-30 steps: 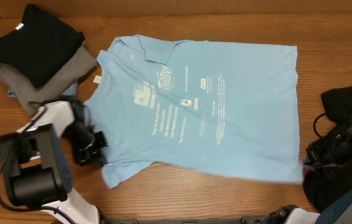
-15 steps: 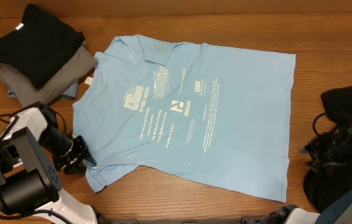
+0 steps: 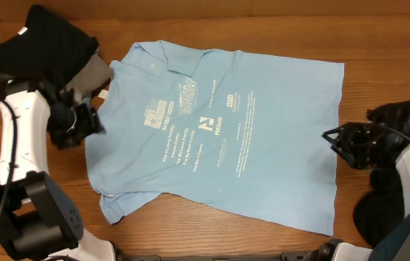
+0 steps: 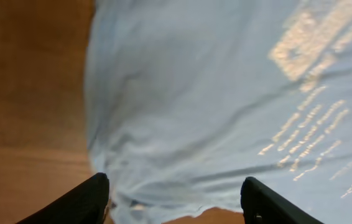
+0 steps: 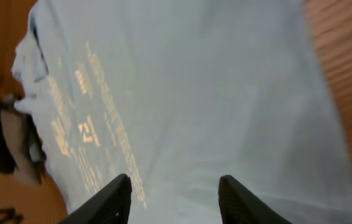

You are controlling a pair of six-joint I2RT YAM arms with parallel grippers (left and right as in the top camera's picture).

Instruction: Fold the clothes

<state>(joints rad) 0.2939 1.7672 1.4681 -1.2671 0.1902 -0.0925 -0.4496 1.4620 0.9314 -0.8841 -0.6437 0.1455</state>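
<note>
The blue shirt (image 3: 219, 130) is lying flat, print up, on the worktop (image 3: 379, 43). The left claw (image 3: 93, 125) is hovering open at its left edge, and the right claw (image 3: 333, 143) is gaping open beside its right edge, both gripping nothing

The sky-blue T-shirt (image 3: 277, 101) carries blocks and lines of white print (image 3: 190, 134), all too small to read.
</note>
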